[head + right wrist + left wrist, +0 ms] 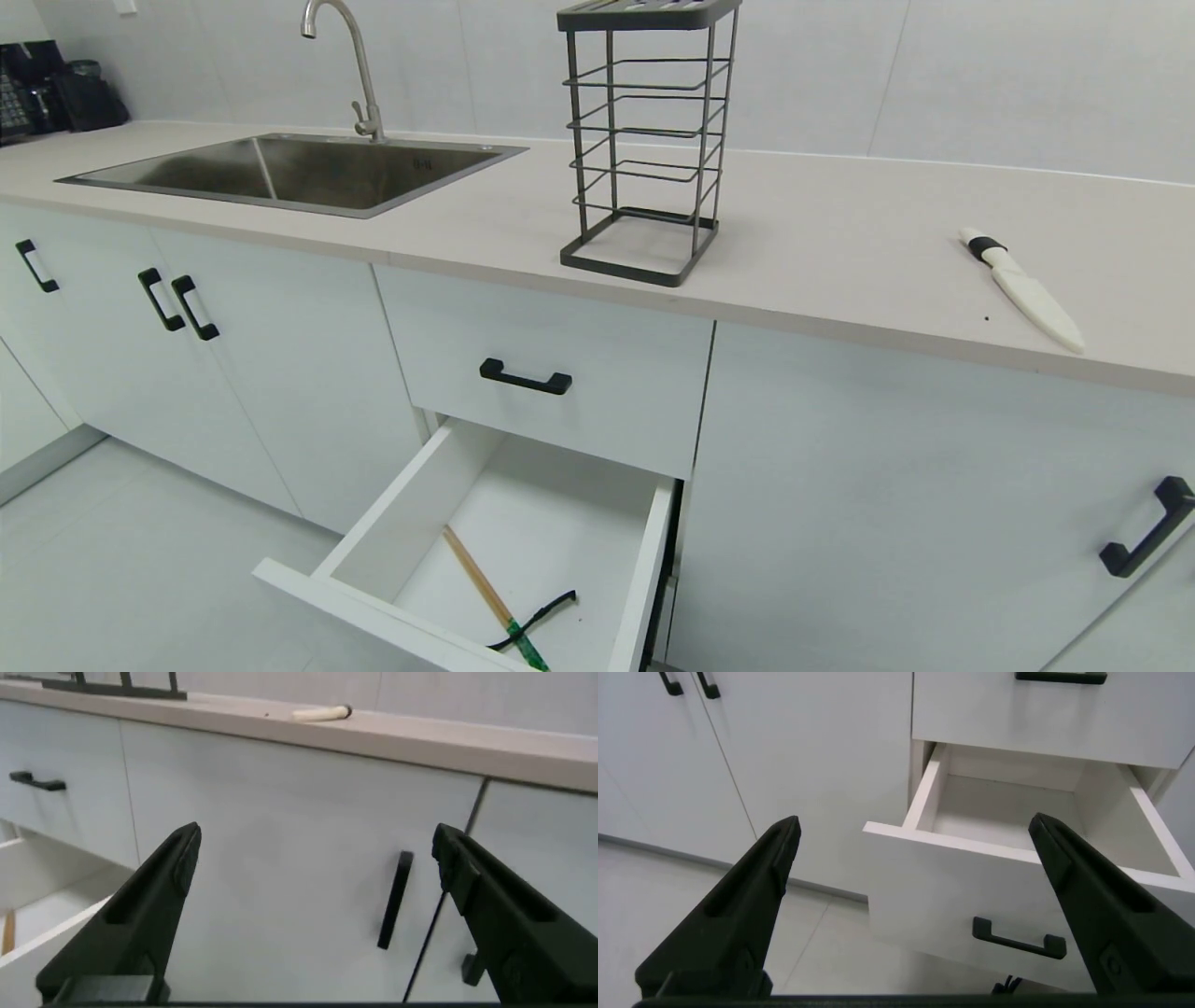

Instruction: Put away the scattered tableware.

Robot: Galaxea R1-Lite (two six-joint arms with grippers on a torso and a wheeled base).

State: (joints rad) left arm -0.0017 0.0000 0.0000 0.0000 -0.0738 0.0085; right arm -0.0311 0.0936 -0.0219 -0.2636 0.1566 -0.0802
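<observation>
A white knife [1022, 289] with a black band lies on the counter at the right; it also shows as the knife [322, 713] near the counter edge, above my right gripper. The lower drawer [308, 583] stands pulled out. Inside it lie wooden chopsticks [481, 583] with green tips and a thin black curved utensil [537, 616]. My left gripper [915, 826] is open and empty, low in front of the open drawer [971, 840]. My right gripper [318, 838] is open and empty, facing the cabinet door below the knife.
A dark wire rack [644, 140] stands mid-counter, with a steel sink [299, 173] and tap [350, 56] to its left. The drawer above the open one is closed, with a black handle [525, 377]. Cabinet doors carry black handles [394, 901]. Bare floor lies at the lower left.
</observation>
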